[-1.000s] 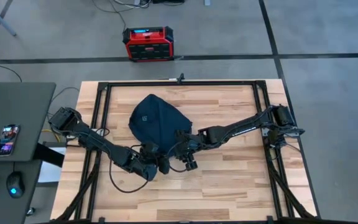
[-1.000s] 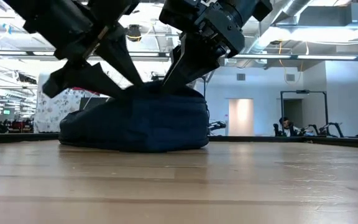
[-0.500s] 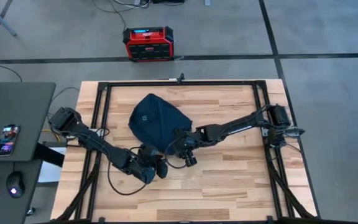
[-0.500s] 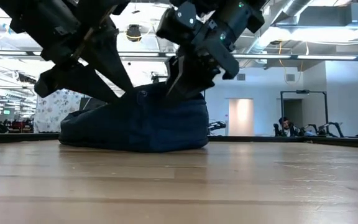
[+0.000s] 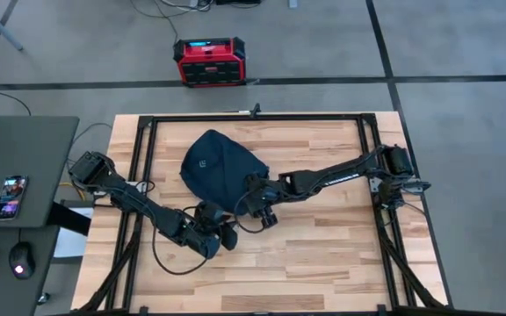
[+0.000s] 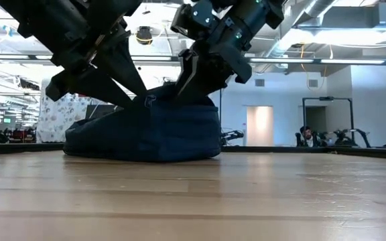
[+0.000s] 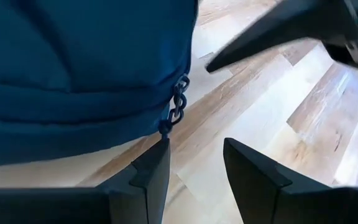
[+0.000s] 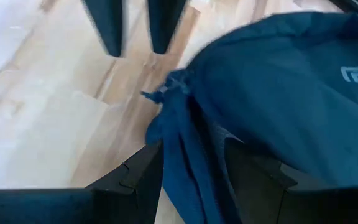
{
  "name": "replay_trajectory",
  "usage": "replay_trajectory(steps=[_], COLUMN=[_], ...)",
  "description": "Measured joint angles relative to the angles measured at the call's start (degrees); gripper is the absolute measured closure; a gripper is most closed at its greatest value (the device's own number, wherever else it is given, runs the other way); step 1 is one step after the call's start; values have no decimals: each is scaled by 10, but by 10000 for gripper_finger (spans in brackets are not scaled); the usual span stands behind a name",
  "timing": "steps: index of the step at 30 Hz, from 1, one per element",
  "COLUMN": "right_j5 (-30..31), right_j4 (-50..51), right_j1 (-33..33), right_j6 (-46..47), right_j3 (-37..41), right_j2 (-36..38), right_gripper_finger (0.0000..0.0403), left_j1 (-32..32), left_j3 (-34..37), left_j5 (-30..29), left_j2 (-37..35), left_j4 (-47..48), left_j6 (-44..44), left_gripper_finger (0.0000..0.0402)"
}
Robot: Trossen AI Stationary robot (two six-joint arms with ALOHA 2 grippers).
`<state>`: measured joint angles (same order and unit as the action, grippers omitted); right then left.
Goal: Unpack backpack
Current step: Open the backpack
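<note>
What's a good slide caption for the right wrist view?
Right tool open around a fold of the navy backpack above the wooden table.

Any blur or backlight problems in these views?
Low view: bright room behind leaves both arms and the backpack in dark silhouette. Right wrist view: motion-smeared fabric between the right gripper fingers. Left wrist view: sharp on the zipper pull. High view: even light.

Left arm reaches in low from the left. The left gripper [image 7: 196, 180] has its fingers [image 7: 152, 177] parted with nothing between. Right arm stretches in from the right; the right gripper [image 8: 194, 177] has its fingers open around a fabric fold.
</note>
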<state>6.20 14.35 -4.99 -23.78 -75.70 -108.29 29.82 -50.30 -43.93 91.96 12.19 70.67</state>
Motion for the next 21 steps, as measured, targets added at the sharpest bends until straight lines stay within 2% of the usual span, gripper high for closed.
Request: replay_trajectory(steps=[9,18,21], right_j5=[0,0,0], right_j4=[-2,-29,-32], right_j1=[18,18,18], right_j6=[8,8,4], right_j3=[1,1,1], right_j2=[0,0,0], right_gripper_finger=[241,241,241], left_j1=[-3,-3,-3], left_j3=[0,0,0], left_j5=[-1,1,23], left_j2=[-1,-1,-1], left_j4=[0,-2,-2], left_j6=[-55,-19,-9], left_gripper_finger=[267,267,267])
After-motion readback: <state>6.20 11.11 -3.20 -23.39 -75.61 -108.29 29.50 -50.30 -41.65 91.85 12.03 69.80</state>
